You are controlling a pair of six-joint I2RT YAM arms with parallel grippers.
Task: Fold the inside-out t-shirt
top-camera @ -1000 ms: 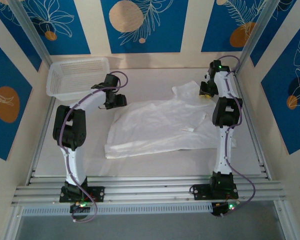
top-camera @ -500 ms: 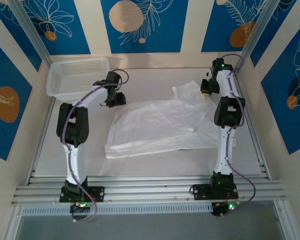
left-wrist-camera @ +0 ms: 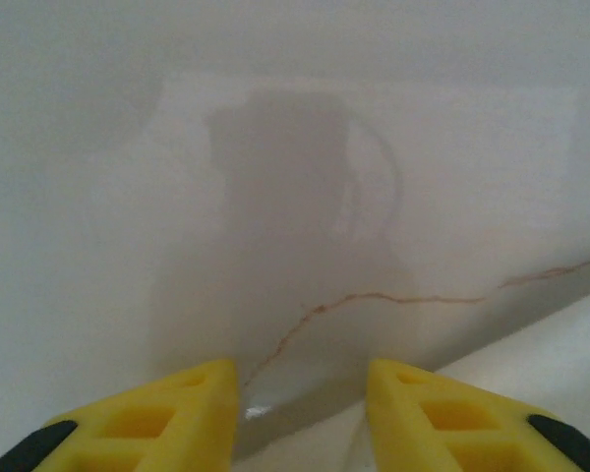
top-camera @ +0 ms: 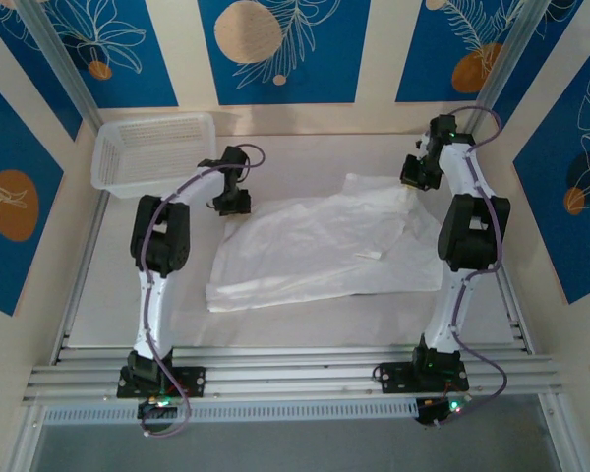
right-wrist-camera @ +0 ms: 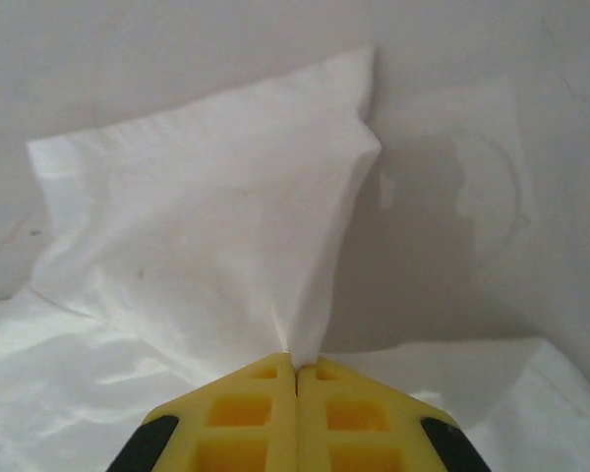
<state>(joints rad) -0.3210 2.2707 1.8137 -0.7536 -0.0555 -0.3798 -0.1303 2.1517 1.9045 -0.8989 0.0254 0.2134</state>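
Observation:
The white inside-out t-shirt [top-camera: 315, 246] lies spread and wrinkled across the middle of the table, a small tag [top-camera: 372, 256] showing near its right side. My right gripper [top-camera: 419, 177] is at the shirt's far right corner, shut on a pinch of the cloth; in the right wrist view the yellow fingers [right-wrist-camera: 246, 403] meet with the sleeve [right-wrist-camera: 206, 236] fanning up out of them. My left gripper [top-camera: 232, 203] hovers at the shirt's far left corner. Its yellow fingers [left-wrist-camera: 167, 413] stand open, the shirt's edge [left-wrist-camera: 531, 364] lying between them.
A white plastic mesh basket [top-camera: 152, 147] stands at the back left corner. A thin brown thread [left-wrist-camera: 374, 297] lies on the table ahead of the left gripper. Metal rails run along the table's near edge [top-camera: 295, 379].
The left arm has reached lower. The right gripper has carried the sleeve corner upward. The left gripper has shifted right, closer to the shirt's far left corner.

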